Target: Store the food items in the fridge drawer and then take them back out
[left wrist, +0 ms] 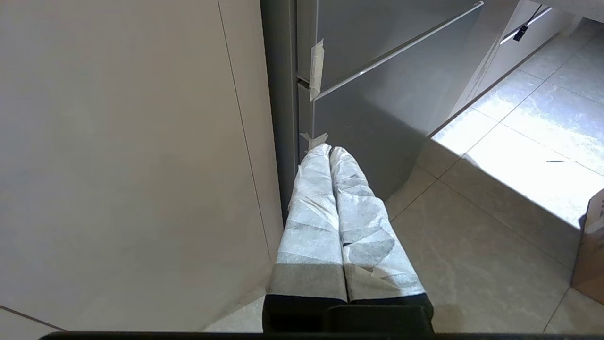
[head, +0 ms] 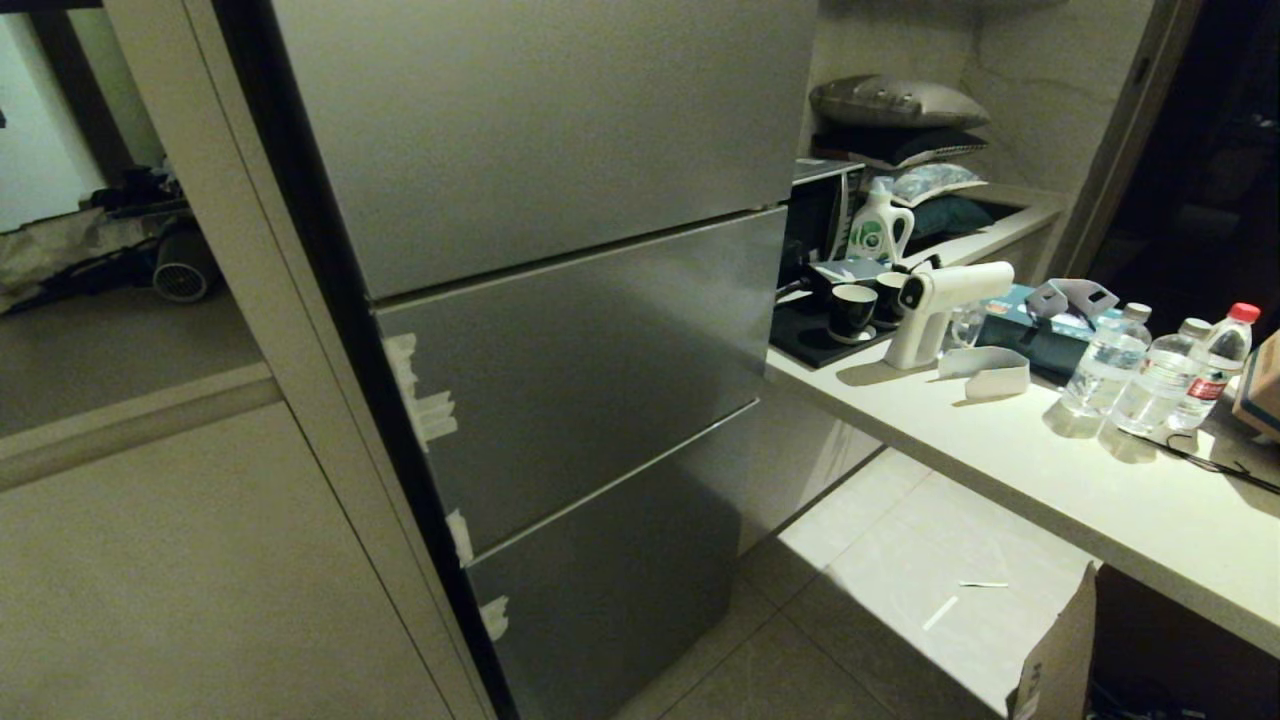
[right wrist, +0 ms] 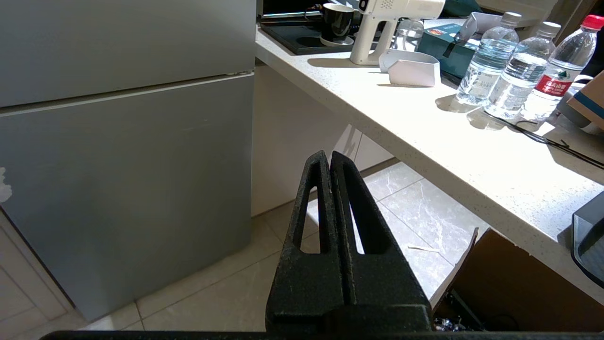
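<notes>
Seemingly fridge [right wrist: 127, 156] closed beyond right claw [right wrist: 329, 158].

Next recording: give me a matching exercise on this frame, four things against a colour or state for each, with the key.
Things:
1. left tool
2. right tool
3. fridge
4. rightmost water bottle

States:
A. red cap
B. bare black, shut
C. all fronts closed
D. wrapped in white, shut

Pairs: 1-D, 2-B, 3-C, 4-A
</notes>
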Controlling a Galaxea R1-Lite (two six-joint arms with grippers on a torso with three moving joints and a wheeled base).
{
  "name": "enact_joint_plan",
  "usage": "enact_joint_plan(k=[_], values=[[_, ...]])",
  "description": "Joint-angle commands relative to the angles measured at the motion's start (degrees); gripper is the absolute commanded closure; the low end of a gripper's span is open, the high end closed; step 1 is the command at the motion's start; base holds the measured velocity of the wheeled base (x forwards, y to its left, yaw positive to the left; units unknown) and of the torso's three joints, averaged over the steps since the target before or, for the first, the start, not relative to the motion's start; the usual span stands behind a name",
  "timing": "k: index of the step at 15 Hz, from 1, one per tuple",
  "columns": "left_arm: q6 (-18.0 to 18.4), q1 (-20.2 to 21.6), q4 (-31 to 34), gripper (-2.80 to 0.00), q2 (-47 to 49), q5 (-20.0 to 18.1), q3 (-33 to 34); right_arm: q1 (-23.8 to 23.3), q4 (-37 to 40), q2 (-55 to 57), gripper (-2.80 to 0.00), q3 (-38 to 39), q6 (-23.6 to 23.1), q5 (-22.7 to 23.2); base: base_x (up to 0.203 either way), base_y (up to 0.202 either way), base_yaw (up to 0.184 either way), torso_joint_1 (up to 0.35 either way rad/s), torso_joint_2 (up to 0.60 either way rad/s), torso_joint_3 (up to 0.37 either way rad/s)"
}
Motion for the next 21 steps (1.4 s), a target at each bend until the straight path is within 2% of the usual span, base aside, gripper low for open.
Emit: enact_joint_plan(k=[1,21], values=[[-0.03,-0.04,0.07,0.0,0.08,0.02,0.0,0.01,-0.06,0.05,0.0,1.76,-0.05,0.03,0.0,0.0,0.0,0.0,0.0,0.0],[-0.03,-0.04,0.07,0.0,0.08,0.11,0.0,0.01,-0.06,0.05,0.0,1.76,-0.05,0.03,0.0,0.0,0.0,0.0,0.0,0.0]])
